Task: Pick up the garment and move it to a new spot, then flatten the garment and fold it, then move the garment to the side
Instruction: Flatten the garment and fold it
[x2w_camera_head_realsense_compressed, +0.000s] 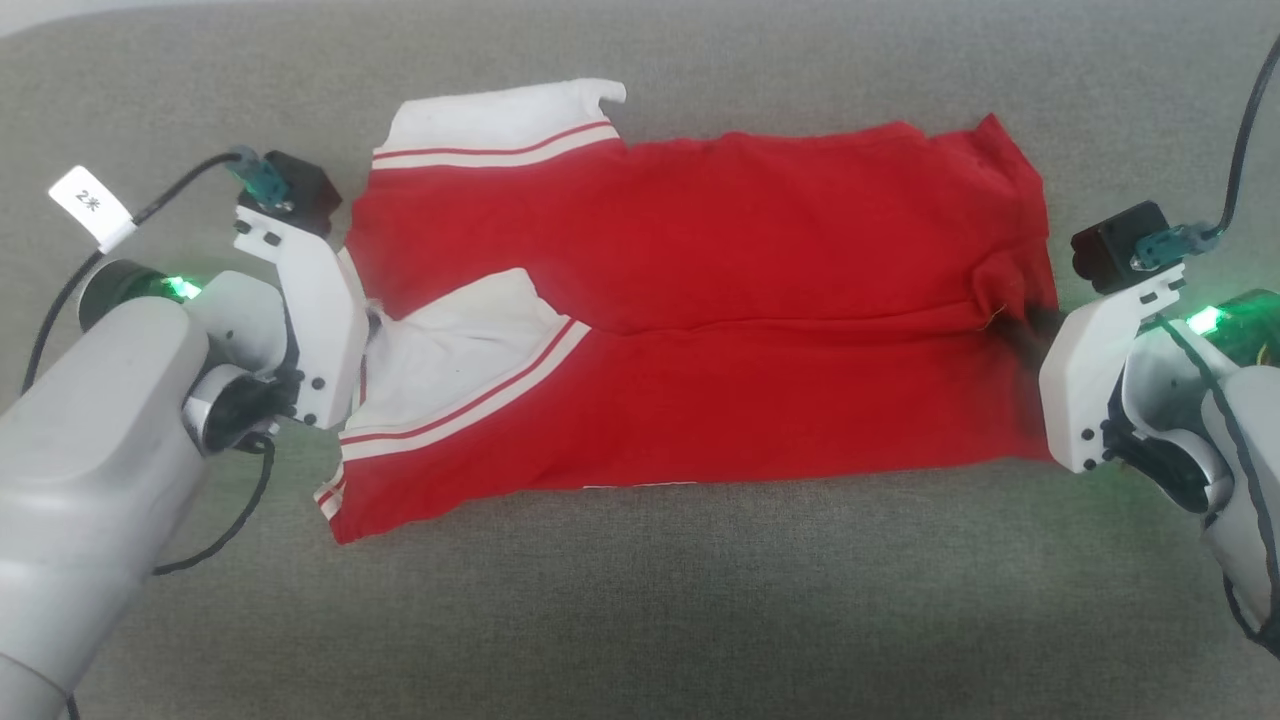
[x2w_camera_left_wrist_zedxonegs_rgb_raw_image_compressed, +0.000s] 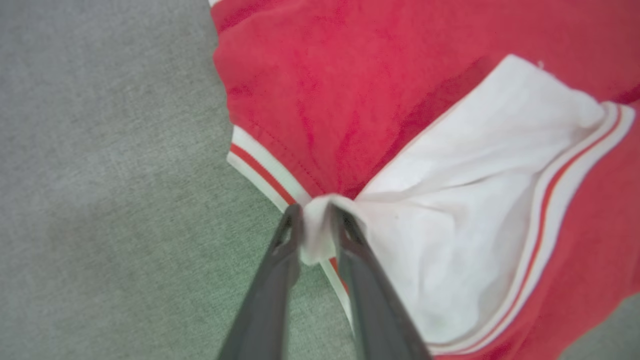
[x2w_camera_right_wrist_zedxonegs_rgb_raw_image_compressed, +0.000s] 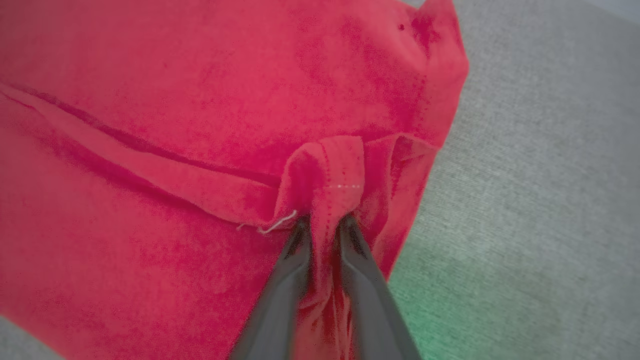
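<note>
Lower middle of the left wrist view: my left gripper (x2w_camera_left_wrist_zedxonegs_rgb_raw_image_compressed: 315, 217) is pinching a bunched tuft of white cloth between its two dark fingers (x2w_camera_left_wrist_zedxonegs_rgb_raw_image_compressed: 270, 285). The tips are standing a little apart, and the cloth is filling the gap. The tuft belongs to the white sleeve (x2w_camera_left_wrist_zedxonegs_rgb_raw_image_compressed: 475, 200) of the garment (x2w_camera_left_wrist_zedxonegs_rgb_raw_image_compressed: 310, 100), which is spreading up and to the right of that frame. Its striped trim (x2w_camera_left_wrist_zedxonegs_rgb_raw_image_compressed: 547, 200) is curving down the right side.

Lower middle of the right wrist view: my right gripper (x2w_camera_right_wrist_zedxonegs_rgb_raw_image_compressed: 324, 225) is clamping a doubled red hem, the fabric rising in a small hump just past the fingertips. A loose pale thread (x2w_camera_right_wrist_zedxonegs_rgb_raw_image_compressed: 275, 224) is hanging beside the hump.

In the head view, my pale forearms are entering from the lower left and lower right corners, each wrist glowing green. The grippers are meeting the garment at the middle of its left and right edges. The garment is lying lengthwise across the centre of the frame on the grey fabric surface (x2w_camera_head_realsense_compressed: 640, 620). A fold line is running from left to right through its middle. One white sleeve is lying at centre left, and a second sleeve (x2w_camera_head_realsense_compressed: 500, 120) is lying farther back at the upper left. A white cable tag (x2w_camera_head_realsense_compressed: 92, 207) is sticking up at the far left.
</note>
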